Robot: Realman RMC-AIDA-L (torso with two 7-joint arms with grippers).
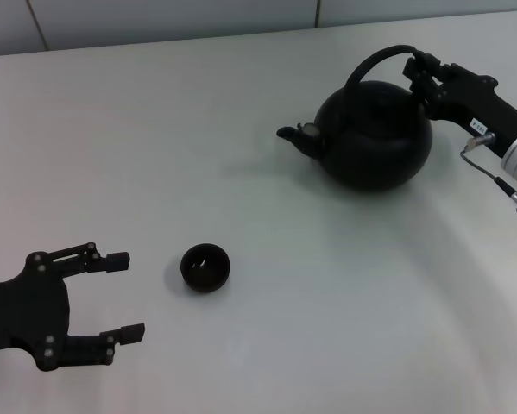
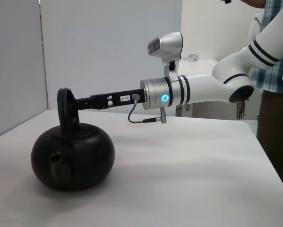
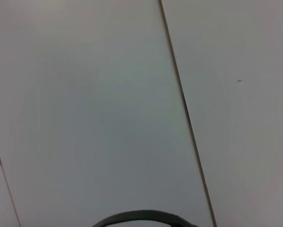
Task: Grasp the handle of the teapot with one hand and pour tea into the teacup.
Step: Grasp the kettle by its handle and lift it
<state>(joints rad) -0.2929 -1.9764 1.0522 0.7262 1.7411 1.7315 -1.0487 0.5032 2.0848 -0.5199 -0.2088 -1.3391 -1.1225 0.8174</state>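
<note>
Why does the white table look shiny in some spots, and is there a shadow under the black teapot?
In the head view, the table has soft pale glare patches, and a faint shadow sits beside the teapot and the teacup. In the left wrist view, a dim shadow hugs the teapot's base. The right wrist view shows mostly plain wall, with only the handle's arc at the edge.

Teapot handle (image 3: pixel 141 216) against pale wall (image 3: pixel 84 104)
</note>
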